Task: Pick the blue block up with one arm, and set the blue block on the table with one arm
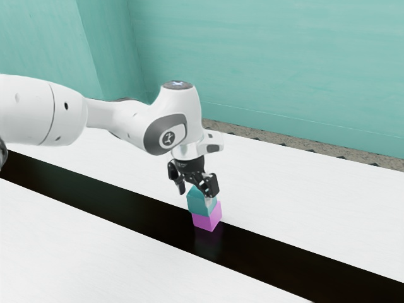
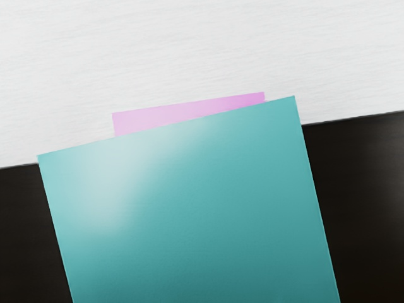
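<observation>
The blue block sits on the pink block, just beneath the pincer. The pincer's fingers stand well apart, apparently gripping nothing: one beyond the block toward the exterior view's left, the other at its right.

You have plain teal walls meeting in a corner, a speckled grey-brown floor beyond the white table, whose glossy black band carries a soft sheen
</observation>
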